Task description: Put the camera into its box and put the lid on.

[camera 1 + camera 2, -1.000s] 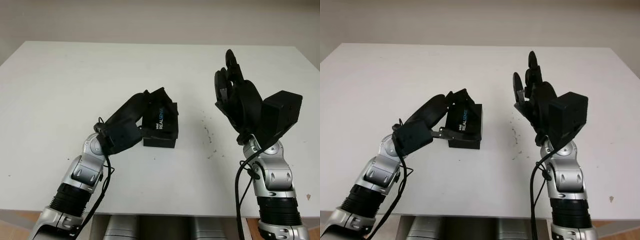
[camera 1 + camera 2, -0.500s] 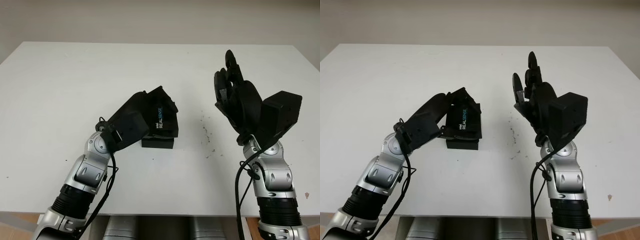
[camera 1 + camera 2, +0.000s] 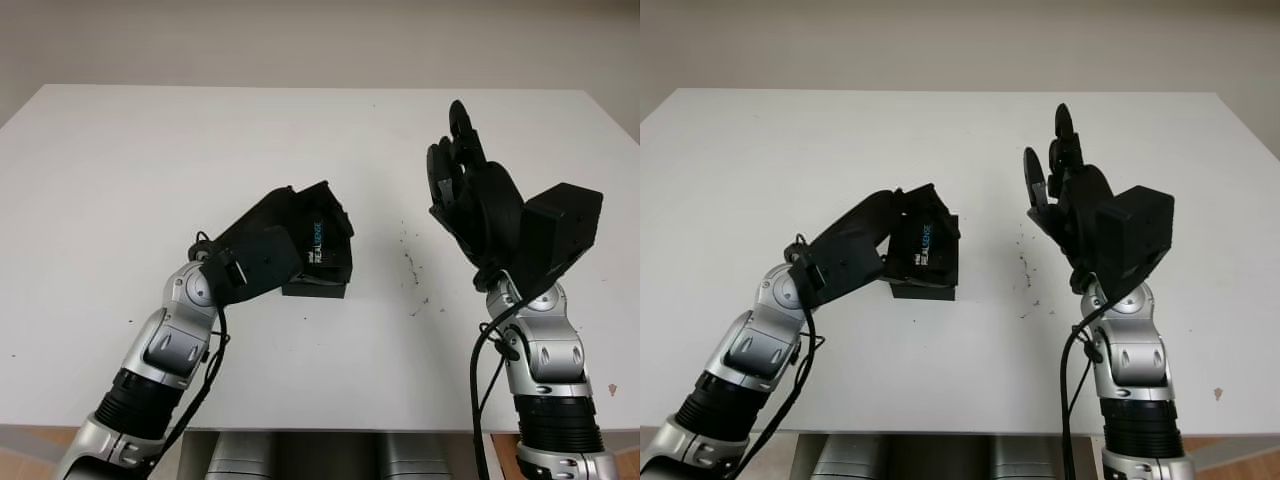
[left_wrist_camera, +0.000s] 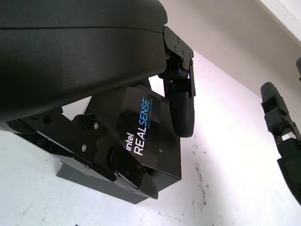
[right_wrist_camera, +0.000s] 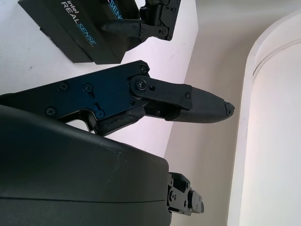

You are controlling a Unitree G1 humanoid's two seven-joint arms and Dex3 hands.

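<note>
My left hand (image 3: 312, 212) is shut on the black lid (image 3: 322, 242), which bears white and blue "REALSENSE" lettering. It holds the lid tilted over the black box base (image 3: 315, 290), which sits on the white table (image 3: 140, 150) near the middle. In the left wrist view one finger (image 4: 181, 110) presses the lid's (image 4: 150, 141) printed face, and the base's (image 4: 84, 176) edge shows beneath it. The lid hides the inside of the box. My right hand (image 3: 458, 160) is open and raised above the table, well to the right of the box.
A few dark specks (image 3: 412, 272) mark the table between the box and my right arm. The table's front edge runs close to both forearms. Wide bare tabletop lies at the left and the back.
My left hand has turned the lid flatter and brought it lower over the box base. The right hand has not moved.
</note>
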